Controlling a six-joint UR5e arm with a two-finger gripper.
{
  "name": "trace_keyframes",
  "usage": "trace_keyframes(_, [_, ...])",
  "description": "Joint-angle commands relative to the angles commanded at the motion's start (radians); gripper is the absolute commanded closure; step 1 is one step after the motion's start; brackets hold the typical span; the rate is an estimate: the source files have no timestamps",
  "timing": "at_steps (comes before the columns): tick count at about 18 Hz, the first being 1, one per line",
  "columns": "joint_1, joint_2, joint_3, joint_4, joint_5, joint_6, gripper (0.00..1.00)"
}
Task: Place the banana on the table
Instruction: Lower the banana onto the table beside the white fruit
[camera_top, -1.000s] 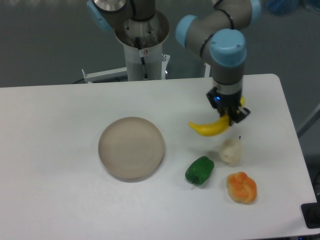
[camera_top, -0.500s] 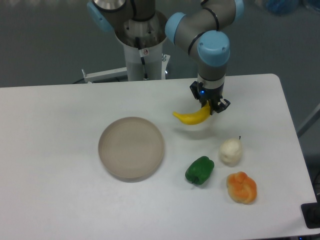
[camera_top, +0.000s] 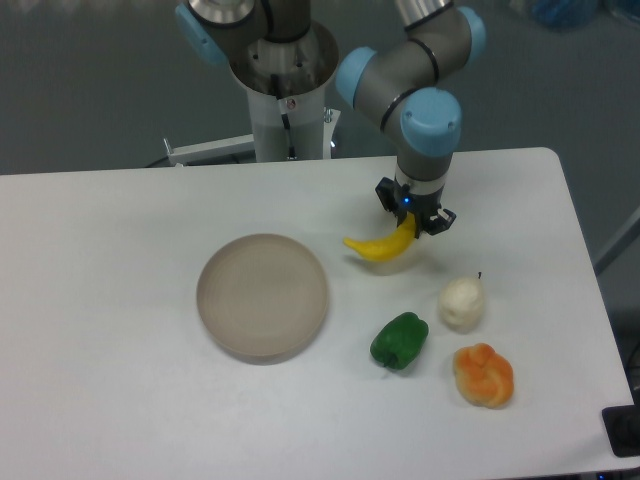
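The yellow banana (camera_top: 378, 247) hangs from my gripper (camera_top: 412, 224), which is shut on its right end. Its left tip points toward the plate. It sits low over the white table (camera_top: 120, 300), between the plate and the table's far right; a faint shadow lies under it, and I cannot tell if it touches the surface.
A round beige plate (camera_top: 262, 295) lies left of the banana. A green pepper (camera_top: 399, 340), a whitish fruit (camera_top: 461, 303) and a lumpy orange bread roll lie in front of the gripper. The robot base (camera_top: 287, 110) stands at the back edge.
My gripper carried the banana left and back, away from the whitish fruit, then lowered it slightly over the last half second.
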Motion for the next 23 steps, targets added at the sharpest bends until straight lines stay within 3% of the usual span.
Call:
trace_keyframes(8, [-0.002,-0.025,0.026,0.003,0.008,0.021,0.7])
trace_keyframes(11, [0.0,-0.025,0.026,0.003,0.009,0.098,0.7])
trace_keyframes(23, [0.0,-0.038,0.032,0.003,0.009,0.104,0.7])
